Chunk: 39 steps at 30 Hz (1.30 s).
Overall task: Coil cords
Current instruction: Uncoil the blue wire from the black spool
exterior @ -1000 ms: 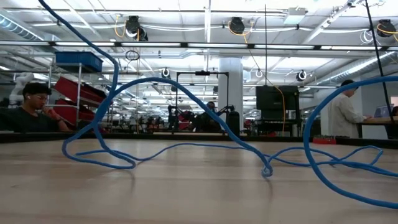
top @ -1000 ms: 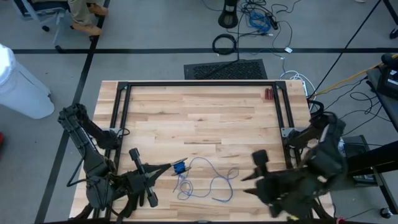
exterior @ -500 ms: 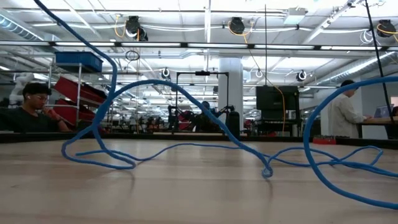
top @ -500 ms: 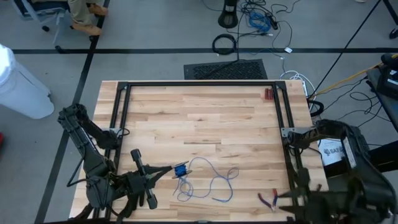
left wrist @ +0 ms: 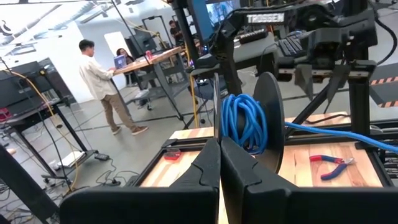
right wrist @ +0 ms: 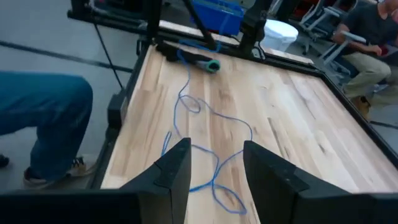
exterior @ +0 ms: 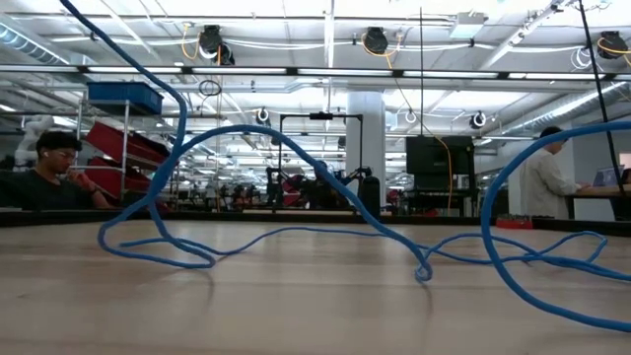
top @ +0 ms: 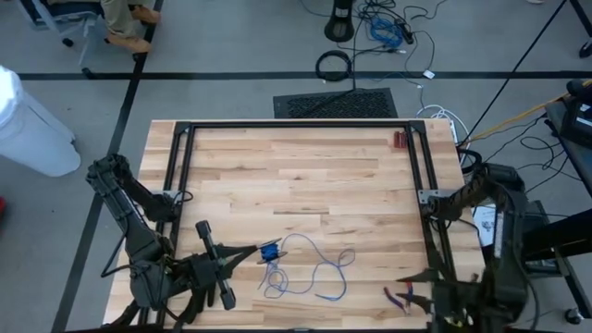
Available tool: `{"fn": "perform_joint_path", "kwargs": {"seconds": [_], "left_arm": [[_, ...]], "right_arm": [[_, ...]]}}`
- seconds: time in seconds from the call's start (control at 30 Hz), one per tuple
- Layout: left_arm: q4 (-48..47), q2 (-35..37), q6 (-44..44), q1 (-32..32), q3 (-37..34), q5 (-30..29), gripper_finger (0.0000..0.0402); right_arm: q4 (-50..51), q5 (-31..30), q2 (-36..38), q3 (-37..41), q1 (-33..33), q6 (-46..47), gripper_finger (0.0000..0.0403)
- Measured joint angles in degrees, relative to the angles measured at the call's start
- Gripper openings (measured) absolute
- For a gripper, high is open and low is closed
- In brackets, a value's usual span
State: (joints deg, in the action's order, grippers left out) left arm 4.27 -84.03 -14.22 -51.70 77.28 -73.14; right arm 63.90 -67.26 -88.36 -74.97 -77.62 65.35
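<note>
Since a sec ago the right arm has been lowered toward the right near corner; the red-handled pliers [top: 401, 296], covered before, are now exposed on the wood. The left arm has barely shifted.

Left gripper [top: 252, 250]: fingers shut tight on the rim of one of the spool's dark round discs, w/ the other disc [left wrist: 268, 121] and the wound part of the thin blue cord [left wrist: 244, 121] just ahead of the fingertips. Part of the cord is already coiled there; the rest [top: 310, 273] trails away from the claw in loose loops across the light wooden table [top: 296, 176], toward the right arm's side. In the low view those loops [exterior: 296, 237] stand up off the wood, w/ a small twist partway along.

Right gripper [right wrist: 214, 168]: fingers part open, nothing between them, hanging over the wood. The cord's free loops lie well ahead of it, the pliers near it.

Step in hand, as judged: winding the slack onto the disc. To be done well, the slack should be fed w/ light tension by the right claw, taken near the coil rather than at the far end, so turns are laid flat beside each other. The small twist should be worked out first, or a kink may get wound in. The pliers should be kept clear of the dragging cord.
</note>
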Motion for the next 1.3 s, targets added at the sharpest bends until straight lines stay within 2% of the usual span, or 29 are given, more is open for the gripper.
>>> {"fn": "perform_joint_path", "kwargs": {"seconds": [0.1, 0.23, 0.37, 0.57, 0.7, 0.9, 1.07, 1.3], "left_arm": [[0.01, 0.0, -0.02, 0.01, 0.0, 0.0, 0.0001], [0.0, 0.0, -0.09, 0.02, 0.0, 0.0, 0.0001], [-0.01, 0.0, 0.09, 0.0, 0.0, 0.0, 0.0001], [-0.02, 0.0, 0.26, 0.0, 0.0, 0.87, 0.0001], [0.0, 0.0, 0.31, 0.43, 0.0, 0.94, 0.0001], [-0.11, -0.33, 0.43, 2.69, 0.0, 1.43, 0.0001], [0.78, -2.17, 0.39, 5.68, -0.02, 5.12, 0.0001], [1.92, -2.91, 0.42, 7.52, -0.02, 7.55, 0.0001]], "right_arm": [[-10.25, 0.46, 2.2, 3.27, 3.22, -9.75, 0.0132], [-24.79, 6.48, 4.28, 4.92, 8.85, -27.32, 0.0132], [-32.52, 11.64, 5.31, 5.91, 13.81, -39.55, 0.0132], [-40.58, 12.83, 9.12, 11.43, 17.57, -46.35, 0.0132], [-53.78, 15.71, 12.47, 19.0, 20.78, -52.62, 0.0132], [-72.96, 24.48, 14.54, 26.36, 28.46, -63.09, 0.0132], [-81.76, 32.66, 12.2, 26.52, 33.69, -67.69, 0.0132], [-99.08, 32.6, 4.11, 26.52, 37.43, -74.5, 0.0132]]}}
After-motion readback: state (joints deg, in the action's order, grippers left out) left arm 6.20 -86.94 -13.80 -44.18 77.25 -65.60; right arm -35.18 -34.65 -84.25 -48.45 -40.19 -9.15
